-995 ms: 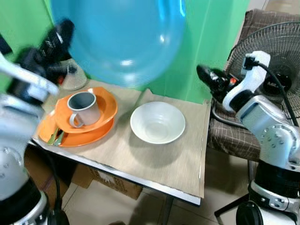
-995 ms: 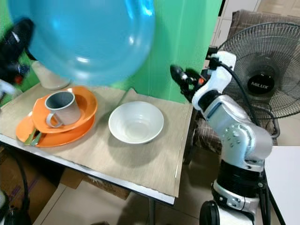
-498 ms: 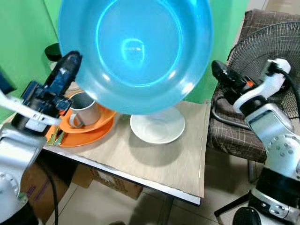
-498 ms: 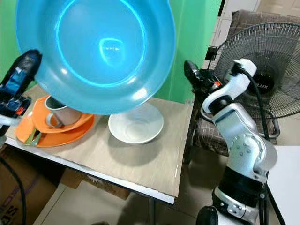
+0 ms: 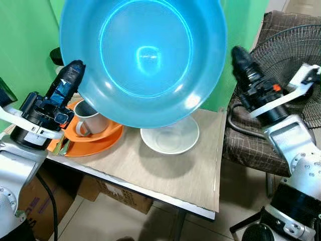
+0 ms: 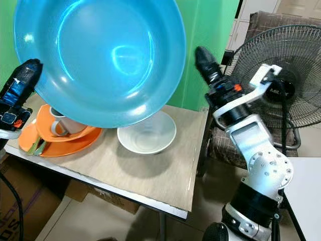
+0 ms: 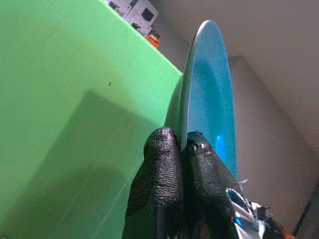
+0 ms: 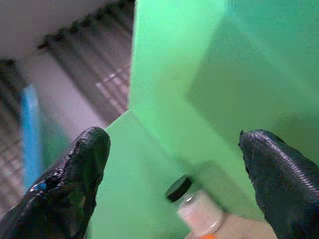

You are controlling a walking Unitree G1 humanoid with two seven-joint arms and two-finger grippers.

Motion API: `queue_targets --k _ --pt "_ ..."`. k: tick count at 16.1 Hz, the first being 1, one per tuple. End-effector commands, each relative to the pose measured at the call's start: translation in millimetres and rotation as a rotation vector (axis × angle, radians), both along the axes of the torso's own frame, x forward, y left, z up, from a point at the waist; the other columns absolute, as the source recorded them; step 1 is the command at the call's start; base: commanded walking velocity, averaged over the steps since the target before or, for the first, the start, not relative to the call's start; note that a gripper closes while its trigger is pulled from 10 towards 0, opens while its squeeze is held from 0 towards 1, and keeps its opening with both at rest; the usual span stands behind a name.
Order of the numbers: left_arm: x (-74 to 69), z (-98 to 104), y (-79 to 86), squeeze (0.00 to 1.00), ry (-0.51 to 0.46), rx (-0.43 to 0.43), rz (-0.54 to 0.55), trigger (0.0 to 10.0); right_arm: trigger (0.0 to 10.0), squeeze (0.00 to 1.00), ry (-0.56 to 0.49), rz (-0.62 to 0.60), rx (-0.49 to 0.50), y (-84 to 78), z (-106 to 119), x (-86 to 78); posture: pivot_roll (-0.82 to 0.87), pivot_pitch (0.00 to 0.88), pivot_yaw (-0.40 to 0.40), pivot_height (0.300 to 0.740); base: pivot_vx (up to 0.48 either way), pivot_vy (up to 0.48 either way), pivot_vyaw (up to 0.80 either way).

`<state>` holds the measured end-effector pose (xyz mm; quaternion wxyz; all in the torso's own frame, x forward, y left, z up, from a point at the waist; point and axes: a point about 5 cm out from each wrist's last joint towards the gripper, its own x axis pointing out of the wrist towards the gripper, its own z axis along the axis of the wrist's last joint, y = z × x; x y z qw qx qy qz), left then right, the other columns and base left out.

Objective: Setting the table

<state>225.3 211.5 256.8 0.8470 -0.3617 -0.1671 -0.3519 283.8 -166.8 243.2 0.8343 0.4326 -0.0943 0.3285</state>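
The left tool (image 7: 182, 144) is pinching the blue bowl's (image 5: 143, 60) rim, holding it above the bench (image 5: 165, 170); the right tool (image 8: 174, 164) is hovering open beside it

Silver metal arms with rounded joint housings, black joint collars, black cables along each arm. Left gripper (image 5: 70, 80): black textured fingers, blue and red marks on wrist block. Right gripper (image 6: 204, 57): black fingers, orange wrist mark, white bracket.

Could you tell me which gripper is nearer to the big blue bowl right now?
Left. The left gripper is pinching the blue bowl by its rim; the right gripper hangs open beside the opposite edge, not touching.
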Motion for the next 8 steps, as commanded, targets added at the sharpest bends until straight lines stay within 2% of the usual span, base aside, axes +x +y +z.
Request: queue_targets --k 1,6,8 --pt "-1.2 3 -2.2 0.0 -0.022 -0.017 -0.032 0.0 10.0 1.0 -0.042 0.062 -0.003 8.1 7 -5.6 -0.03 0.0 0.027 0.74 0.0 0.0 0.0" --pt "1.2 -6 -5.0 0.0 0.013 -0.026 -0.038 0.0 10.0 1.0 -0.098 0.126 0.008 13.1 10 -14.2 -0.03 0.0 0.028 0.74 0.0 0.0 0.0" --pt "0.4 -8 -2.6 0.0 0.022 -0.037 -0.029 0.0 10.0 1.0 -0.055 0.04 0.047 2.6 8 -7.1 -0.03 0.0 0.029 0.74 0.0 0.0 0.0"
